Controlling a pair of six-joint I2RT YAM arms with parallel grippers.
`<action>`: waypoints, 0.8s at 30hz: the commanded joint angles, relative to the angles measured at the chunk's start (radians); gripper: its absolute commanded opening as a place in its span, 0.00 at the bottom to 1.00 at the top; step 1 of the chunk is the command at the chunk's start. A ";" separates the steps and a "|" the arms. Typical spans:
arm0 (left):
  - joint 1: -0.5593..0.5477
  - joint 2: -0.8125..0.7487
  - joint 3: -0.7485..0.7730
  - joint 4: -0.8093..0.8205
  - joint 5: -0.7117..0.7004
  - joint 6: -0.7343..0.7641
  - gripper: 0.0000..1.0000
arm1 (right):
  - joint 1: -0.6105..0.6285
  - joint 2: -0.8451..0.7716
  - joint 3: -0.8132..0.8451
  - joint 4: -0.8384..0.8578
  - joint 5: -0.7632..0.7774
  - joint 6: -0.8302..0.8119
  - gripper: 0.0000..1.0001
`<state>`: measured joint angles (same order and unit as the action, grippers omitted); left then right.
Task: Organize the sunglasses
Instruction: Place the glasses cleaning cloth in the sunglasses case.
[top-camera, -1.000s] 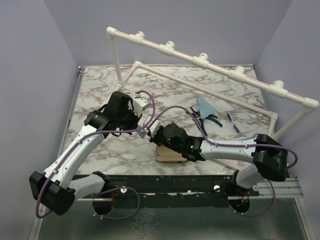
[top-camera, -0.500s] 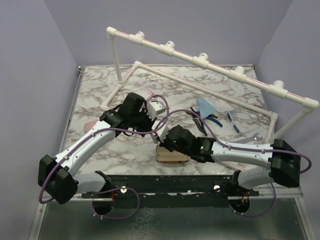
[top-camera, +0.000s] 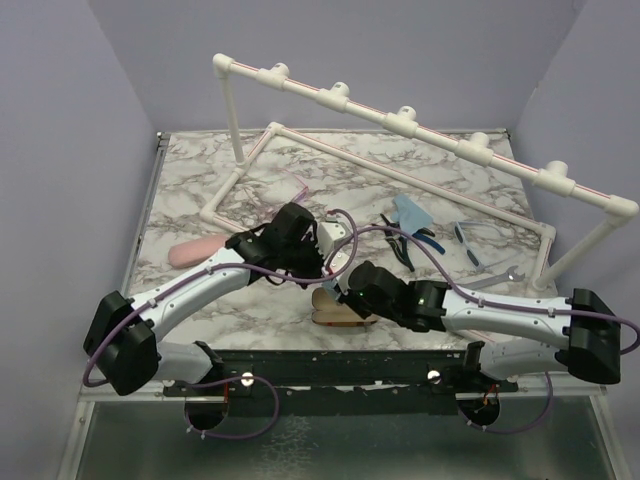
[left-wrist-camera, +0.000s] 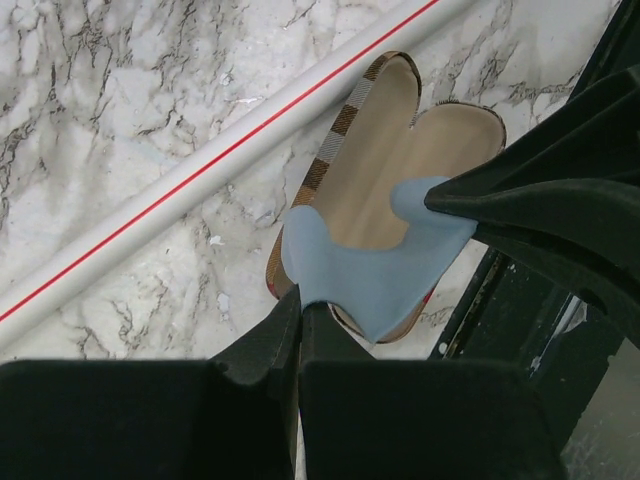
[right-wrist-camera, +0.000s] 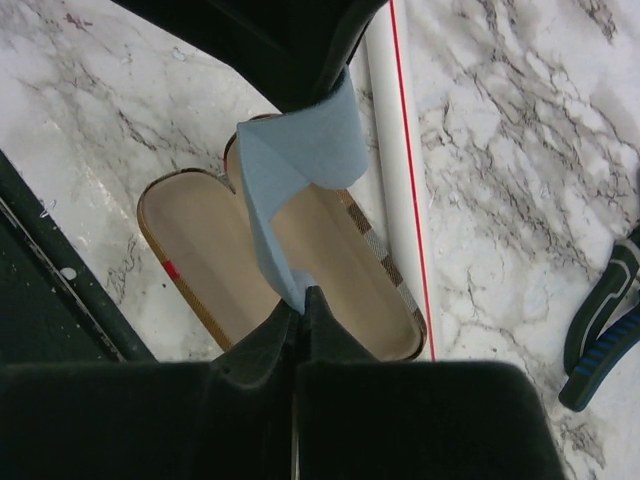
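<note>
Both grippers were clamped fully shut on one blue cloth (left-wrist-camera: 375, 270). The left gripper (left-wrist-camera: 300, 308) pinched one corner and the right gripper (right-wrist-camera: 300, 297) the opposite one. The cloth hung stretched just above the open brown plaid case (left-wrist-camera: 365, 165) near the front edge of the counter (top-camera: 200, 190). The step in hand looked like lining the case before any glasses went in. The blue-framed sunglasses (top-camera: 468, 240) lay well apart from it, on the right side of the counter near the pliers (top-camera: 425, 240), untouched. Next, the cloth would need lowering flat into the case, with both grips letting go together so it didn't drag to one side.
</note>
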<state>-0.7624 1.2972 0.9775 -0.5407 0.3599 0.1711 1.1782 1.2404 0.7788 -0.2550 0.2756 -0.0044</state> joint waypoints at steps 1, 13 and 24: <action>-0.072 0.032 -0.009 0.041 0.028 -0.021 0.00 | -0.006 -0.025 -0.009 -0.095 0.013 0.134 0.01; -0.100 0.060 -0.034 0.013 -0.026 -0.085 0.00 | -0.006 0.051 0.093 -0.322 0.112 0.402 0.00; -0.101 0.063 -0.106 0.062 0.064 -0.059 0.00 | -0.018 0.028 0.007 -0.223 0.244 0.445 0.00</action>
<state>-0.8307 1.3609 0.8902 -0.4992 0.3027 0.0452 1.1831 1.2530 0.7948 -0.5434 0.4202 0.4381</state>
